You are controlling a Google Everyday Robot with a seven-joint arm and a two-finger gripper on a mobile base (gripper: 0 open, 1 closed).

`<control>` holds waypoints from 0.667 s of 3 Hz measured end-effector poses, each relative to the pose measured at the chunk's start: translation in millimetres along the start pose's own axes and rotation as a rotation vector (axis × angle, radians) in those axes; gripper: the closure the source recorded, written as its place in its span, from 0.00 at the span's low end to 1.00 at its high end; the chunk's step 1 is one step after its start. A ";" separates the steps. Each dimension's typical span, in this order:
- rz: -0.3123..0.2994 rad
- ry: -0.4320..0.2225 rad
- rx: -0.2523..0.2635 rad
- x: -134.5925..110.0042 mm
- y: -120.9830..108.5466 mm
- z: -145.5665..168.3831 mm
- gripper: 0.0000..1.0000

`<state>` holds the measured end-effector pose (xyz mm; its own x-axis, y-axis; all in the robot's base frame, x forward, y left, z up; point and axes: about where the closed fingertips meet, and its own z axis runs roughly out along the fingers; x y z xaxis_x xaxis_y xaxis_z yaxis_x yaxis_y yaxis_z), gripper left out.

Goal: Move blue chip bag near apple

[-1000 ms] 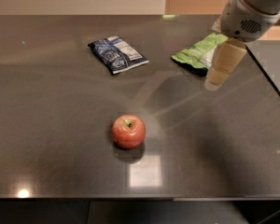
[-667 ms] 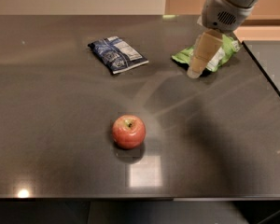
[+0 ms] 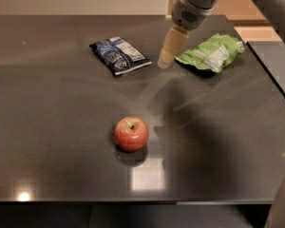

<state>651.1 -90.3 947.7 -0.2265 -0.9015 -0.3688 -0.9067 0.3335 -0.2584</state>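
Note:
The blue chip bag (image 3: 119, 55) lies flat on the dark table (image 3: 52, 127) toward the back, white label panel up. The red apple (image 3: 131, 133) stands alone near the front middle, well apart from the bag. My gripper (image 3: 165, 61) hangs from the arm at the upper right, just right of the blue chip bag and above the table, between it and the green bag. It holds nothing.
A light-green chip bag (image 3: 210, 53) lies at the back right, right of the gripper. The table's right edge (image 3: 270, 75) runs diagonally, with a second dark surface beyond it.
The gripper has swung left across the green bag, from the right side of the table to just beside the blue chip bag. The bags and the apple have not moved.

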 end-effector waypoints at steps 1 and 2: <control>0.094 -0.028 0.022 -28.1 -18.4 31.5 0.00; 0.223 -0.084 0.015 -55.7 -35.6 58.3 0.00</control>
<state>716.8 -35.9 925.4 -0.3892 -0.7792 -0.4912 -0.8323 0.5260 -0.1751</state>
